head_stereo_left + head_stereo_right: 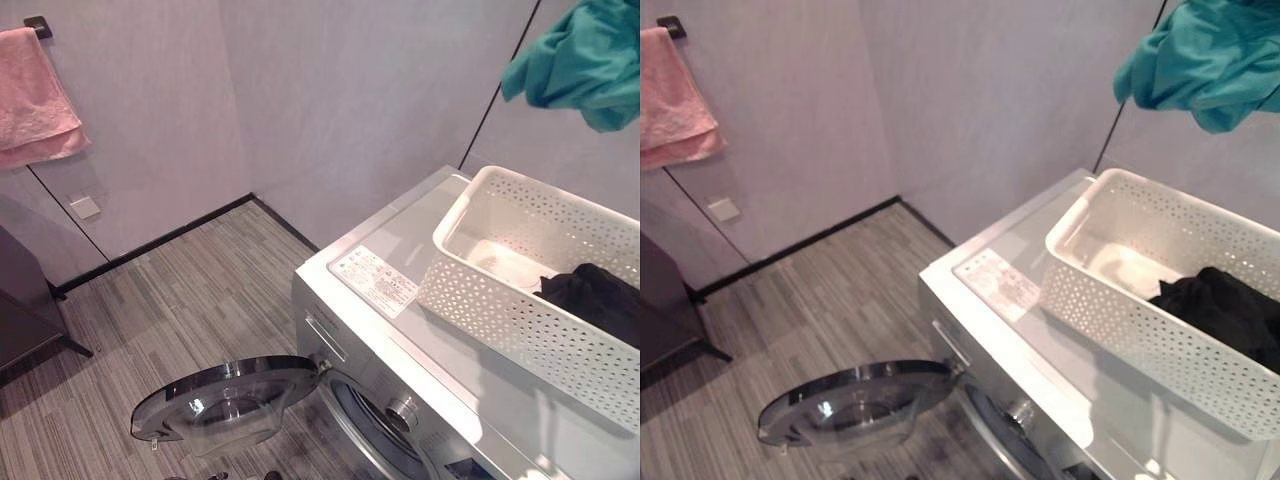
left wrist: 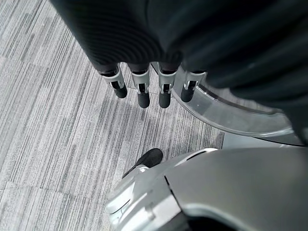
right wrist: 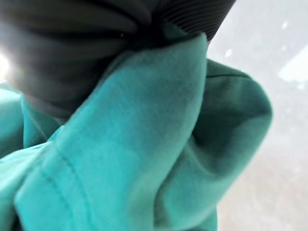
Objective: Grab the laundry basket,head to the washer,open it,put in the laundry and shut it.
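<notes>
Left hand (image 2: 154, 91), fingers straight and relaxed with nothing in them, hangs low over the striped grey floor (image 2: 53, 120), just beside the glass rim of the washer door (image 1: 225, 398), which stands swung wide open at the front of the washer (image 1: 400, 330). Above the drum opening, on the washer's flat white top, a white perforated basket (image 1: 480, 300) sits near the right side, next to a printed label (image 1: 372, 280) stuck on the lid. Inside the basket a dark garment (image 1: 600, 300) lies bunched against its right end, while the other end of the basket floor is bare. Higher up, at the upper right of the head views, a teal garment (image 1: 1210, 65) hangs in the air well above the basket; the right wrist view shows folds of that same teal cloth pressed close against the dark ribbed cover of the right hand (image 3: 96, 43), whose fingers are buried in the fabric, closed on it and holding it up. Farther back, a dark skirting strip runs where the floor meets the pale grey wall (image 1: 330, 100), and a pink towel (image 1: 35, 95) hangs from a dark hook at the far left.
</notes>
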Available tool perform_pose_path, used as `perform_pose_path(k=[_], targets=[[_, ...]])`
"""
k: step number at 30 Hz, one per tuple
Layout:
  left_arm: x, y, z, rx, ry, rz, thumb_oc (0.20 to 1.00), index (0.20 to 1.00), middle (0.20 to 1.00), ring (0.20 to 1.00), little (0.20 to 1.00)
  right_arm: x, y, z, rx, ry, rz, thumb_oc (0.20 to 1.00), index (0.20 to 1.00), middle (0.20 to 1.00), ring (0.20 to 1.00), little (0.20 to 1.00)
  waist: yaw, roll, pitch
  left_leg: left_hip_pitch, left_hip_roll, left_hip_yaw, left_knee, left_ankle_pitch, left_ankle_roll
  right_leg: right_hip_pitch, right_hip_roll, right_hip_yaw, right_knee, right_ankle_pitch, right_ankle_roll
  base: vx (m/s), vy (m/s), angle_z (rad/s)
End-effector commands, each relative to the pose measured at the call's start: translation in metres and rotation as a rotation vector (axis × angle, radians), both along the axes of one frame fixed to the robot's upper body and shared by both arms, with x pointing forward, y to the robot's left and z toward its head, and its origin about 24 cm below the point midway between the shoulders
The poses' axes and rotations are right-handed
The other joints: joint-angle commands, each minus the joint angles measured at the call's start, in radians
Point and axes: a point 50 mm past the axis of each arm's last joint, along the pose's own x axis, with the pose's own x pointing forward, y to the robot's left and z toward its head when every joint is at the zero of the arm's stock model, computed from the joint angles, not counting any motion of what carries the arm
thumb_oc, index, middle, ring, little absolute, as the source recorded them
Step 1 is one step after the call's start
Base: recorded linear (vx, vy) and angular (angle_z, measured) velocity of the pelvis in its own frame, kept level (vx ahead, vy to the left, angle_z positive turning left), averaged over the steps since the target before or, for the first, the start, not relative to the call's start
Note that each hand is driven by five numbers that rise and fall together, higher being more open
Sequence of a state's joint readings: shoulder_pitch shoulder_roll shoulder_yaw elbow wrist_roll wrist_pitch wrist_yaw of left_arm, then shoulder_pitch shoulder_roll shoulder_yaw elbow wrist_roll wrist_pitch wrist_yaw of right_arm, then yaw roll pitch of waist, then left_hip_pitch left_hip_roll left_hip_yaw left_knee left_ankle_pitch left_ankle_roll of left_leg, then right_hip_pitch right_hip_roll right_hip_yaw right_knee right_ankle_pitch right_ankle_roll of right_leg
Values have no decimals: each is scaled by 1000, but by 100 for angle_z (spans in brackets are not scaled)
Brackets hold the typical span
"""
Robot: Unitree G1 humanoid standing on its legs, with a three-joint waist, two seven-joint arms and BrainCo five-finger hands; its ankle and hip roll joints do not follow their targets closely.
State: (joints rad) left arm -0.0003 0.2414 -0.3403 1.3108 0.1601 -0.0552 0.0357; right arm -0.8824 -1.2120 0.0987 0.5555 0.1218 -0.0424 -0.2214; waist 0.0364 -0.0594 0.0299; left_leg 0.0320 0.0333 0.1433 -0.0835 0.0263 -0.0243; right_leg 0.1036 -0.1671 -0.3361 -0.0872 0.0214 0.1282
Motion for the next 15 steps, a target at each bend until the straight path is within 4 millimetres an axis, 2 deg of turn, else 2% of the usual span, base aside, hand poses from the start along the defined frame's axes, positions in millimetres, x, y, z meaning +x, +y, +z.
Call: perform_pose_path(k=[1,4,5,6,9,10,11,15], targets=[[15,-3,2,33,-27,-92,1000,1000,1000,1000,1000,-23,7,33,-82,-205,-36,200,200,200,200,200,11,-48,-16,-25,35,-37,187,-165,-22,-14,-12,64,24,-28,4,-97,-18,9],[25,-1,5,30,-82,-51,1000,1000,1000,1000,1000,-22,16,39,-92,-244,4,200,200,200,200,200,40,-52,14,-52,34,-210,250,-175,-71,-28,-5,109,26,-25,0,-112,41,3],[28,-3,5,24,-98,-30,1000,1000,1000,1000,1000,-20,19,40,-100,-247,7,200,200,200,200,200,36,-51,13,-45,33,-252,225,-186,-70,-42,-12,120,25,-15,6,-81,84,-51],[28,-5,5,18,-97,-20,1000,1000,1000,1000,1000,-20,19,40,-104,-241,1,200,200,200,200,200,26,-45,6,-30,39,-266,198,-186,-68,-46,-13,122,23,-11,9,-60,116,-66],[27,-10,3,5,-91,-18,1000,1000,1000,1000,1000,-24,13,37,-107,-228,-27,200,200,200,200,200,7,-34,-3,-11,44,-247,165,-189,-55,-57,-29,122,30,-6,19,-32,134,-32],[22,-11,2,1,-78,-26,1000,1000,1000,1000,1000,-22,13,32,-105,-212,-25,200,200,200,200,200,0,-27,-13,9,29,-235,142,-196,-39,-78,-48,135,43,8,30,-53,199,-11],[22,-11,2,1,-78,-26,1000,1000,1000,1000,1000,-22,13,32,-105,-212,-25,200,200,200,200,200,2,-28,-14,10,28,-234,141,-196,-38,-79,-48,137,44,8,30,-67,224,-26],[14,-17,-1,-17,-42,-73,1000,1000,1000,1000,1000,-10,27,22,-111,-197,11,200,200,200,200,200,-7,-14,-7,29,-48,-211,141,-224,20,-134,-110,193,97,41,53,-98,263,-32]])
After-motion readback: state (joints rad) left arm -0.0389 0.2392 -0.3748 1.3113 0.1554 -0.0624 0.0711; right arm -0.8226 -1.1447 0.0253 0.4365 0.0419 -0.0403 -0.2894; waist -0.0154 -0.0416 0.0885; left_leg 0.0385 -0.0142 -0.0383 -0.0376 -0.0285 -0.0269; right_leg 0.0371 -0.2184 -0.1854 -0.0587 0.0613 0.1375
